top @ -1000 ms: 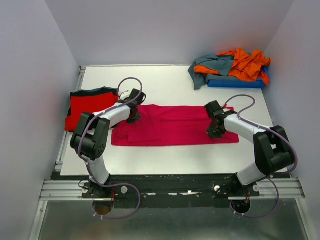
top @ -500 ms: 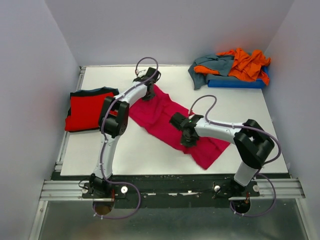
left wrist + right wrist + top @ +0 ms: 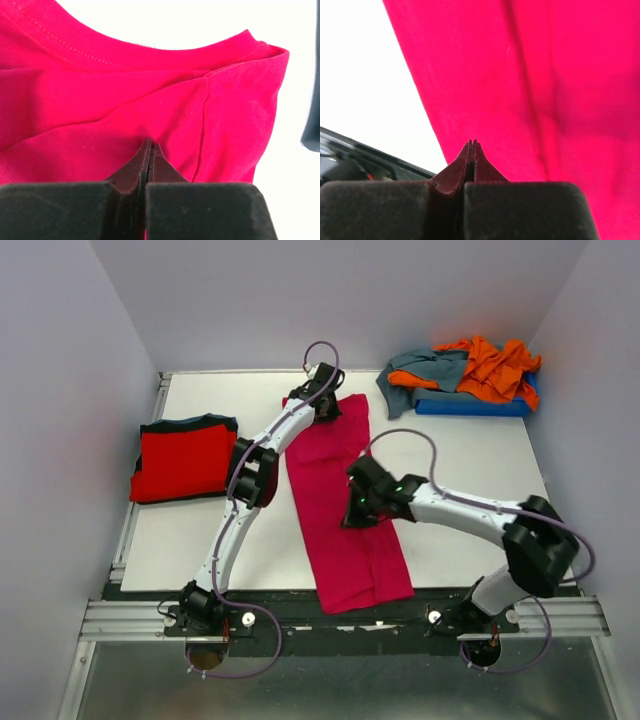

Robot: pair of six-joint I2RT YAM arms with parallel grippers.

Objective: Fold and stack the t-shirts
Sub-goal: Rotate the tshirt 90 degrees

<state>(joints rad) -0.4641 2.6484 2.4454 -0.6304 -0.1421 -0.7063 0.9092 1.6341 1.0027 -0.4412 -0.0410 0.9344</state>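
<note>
The pink tee [image 3: 345,530] lies flat on the tabletop [image 3: 470,460] as a long strip running from the far middle down to the near edge, where its lower end reaches the black frame rail. The left end effector [image 3: 150,145] is stretched out to the strip's far end. Its fingers are pressed together on a ridge of cloth just below the curved collar [image 3: 150,50], and creases run in toward the tips. The right end effector [image 3: 472,145] is at mid-strip, also pressed together, moving just above the cloth close to its left edge, with bare tabletop just beside it. The red tee [image 3: 183,462] lies folded in a neat rectangle by the left edge, well apart from the pink one. In the far right corner, the orange tee [image 3: 495,365] and grey tee [image 3: 415,375] are heaped loosely together on the blue tray [image 3: 470,407], the grey one spilling over the tray's left end onto the tabletop.
</note>
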